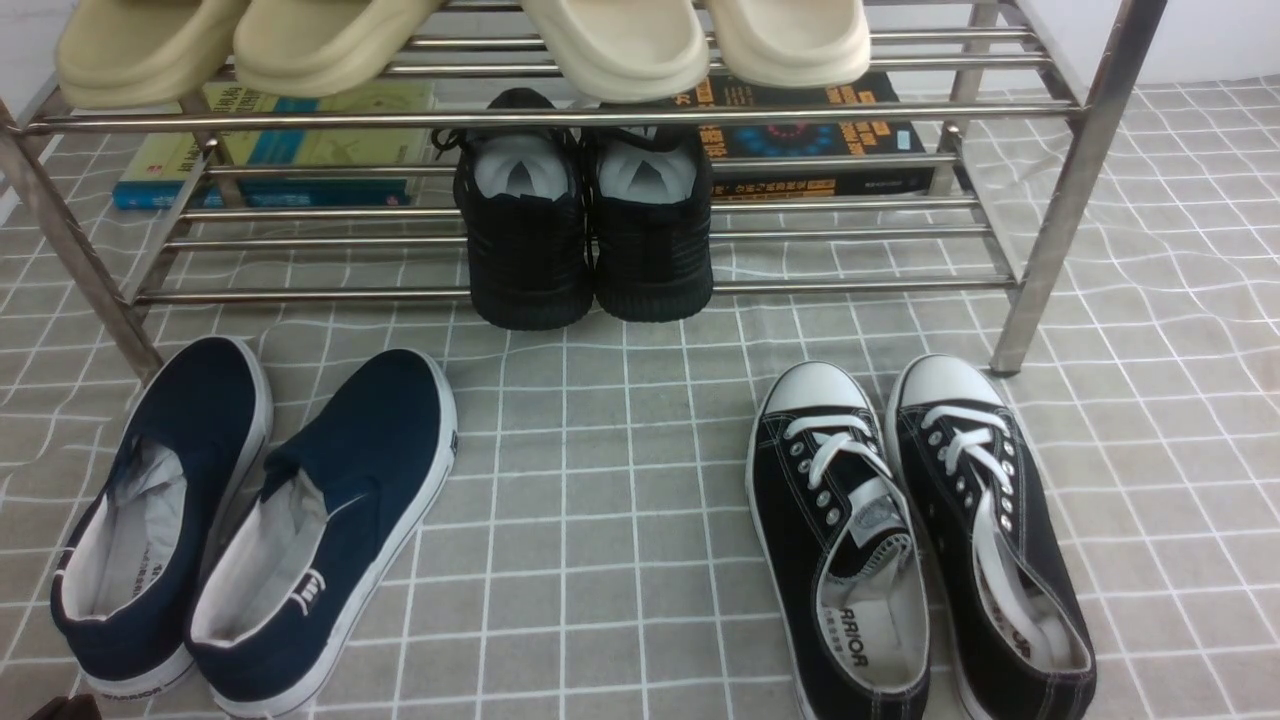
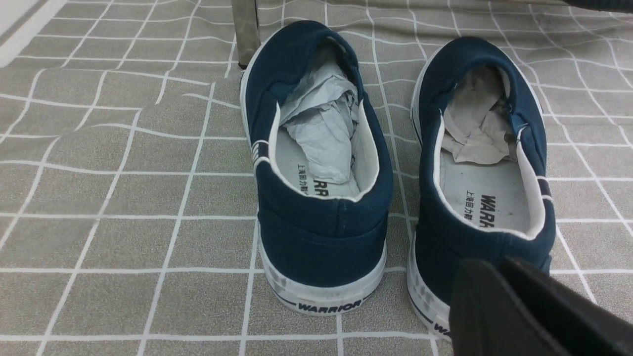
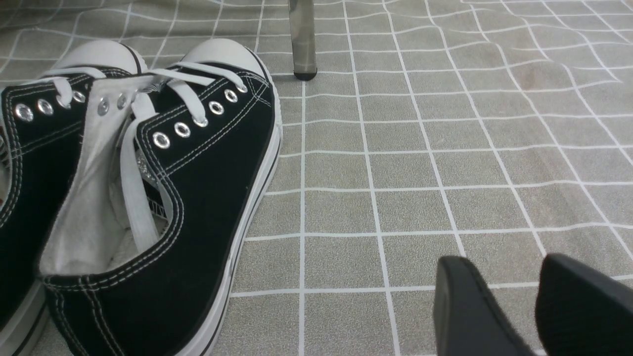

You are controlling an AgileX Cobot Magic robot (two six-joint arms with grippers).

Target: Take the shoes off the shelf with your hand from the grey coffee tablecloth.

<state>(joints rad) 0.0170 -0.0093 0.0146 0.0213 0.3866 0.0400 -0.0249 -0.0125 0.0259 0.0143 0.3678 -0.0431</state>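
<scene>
- Left black gripper (image 2: 499,277) shows as two dark fingers pressed close together with no gap between them, nothing held, just behind the heel of one navy shoe.
- Right black gripper (image 3: 539,296) has its fingers slightly parted, gripping nothing, above bare cloth beside the black lace-up sneakers with white toe caps (image 3: 148,173).
- Navy blue canvas slip-on shoes with white rubber soles (image 1: 250,520) lie side by side on the grey-beige grid-patterned tablecloth (image 1: 600,560), in front of the shelf's left leg; heels toward the robot, toes toward the shelf, long axes leaning slightly right.
- Crumpled grey paper (image 2: 321,128) fills their toes.
- Shiny steel-tube shelf (image 1: 560,120) stands farthest, holding all-black mesh trainers (image 1: 585,240) on its lower rails and cream slippers (image 1: 620,40) above.
</scene>
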